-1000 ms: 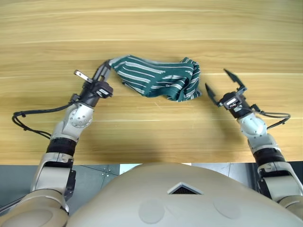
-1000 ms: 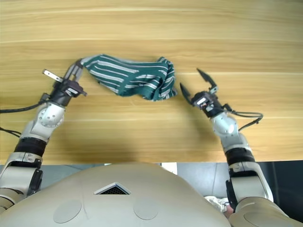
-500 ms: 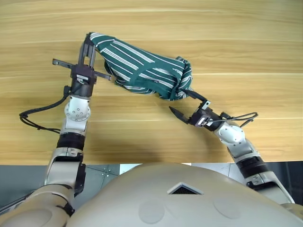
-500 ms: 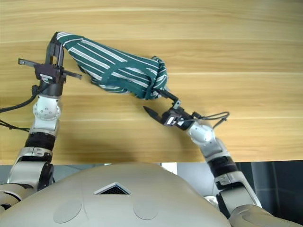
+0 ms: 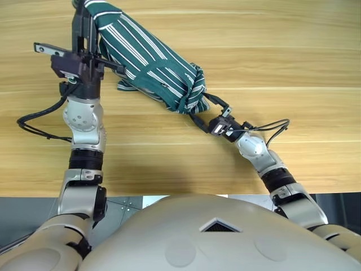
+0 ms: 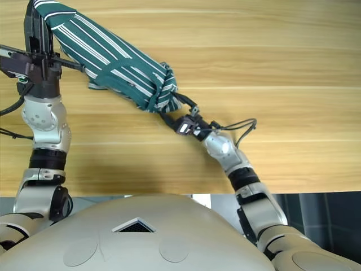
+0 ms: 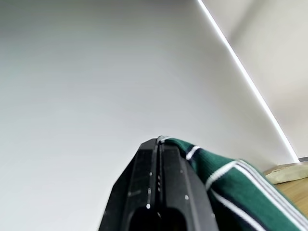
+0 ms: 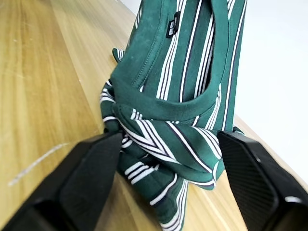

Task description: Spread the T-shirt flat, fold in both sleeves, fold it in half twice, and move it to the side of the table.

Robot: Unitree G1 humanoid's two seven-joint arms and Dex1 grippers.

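Observation:
The green T-shirt (image 5: 148,56) with white stripes hangs stretched in a slanted band above the wooden table (image 5: 282,56). My left gripper (image 5: 86,12) is raised at the far left and shut on the shirt's upper end; the left wrist view shows green cloth pinched at its closed fingertips (image 7: 159,142). The shirt's lower end is a bunched knot (image 8: 163,144) resting near the table. My right gripper (image 5: 206,112) is open at that knot, with one finger (image 8: 91,178) on each side of the cloth and neither closed on it.
Bare wood stretches to the right of the shirt and along the far side. The table's near edge (image 5: 169,195) runs beneath both arms. Black cables (image 5: 34,127) loop beside each wrist.
My left gripper has lifted the shirt's end almost straight up, pulling the cloth taut. My right gripper swung left from open table and now straddles the lower bunch.

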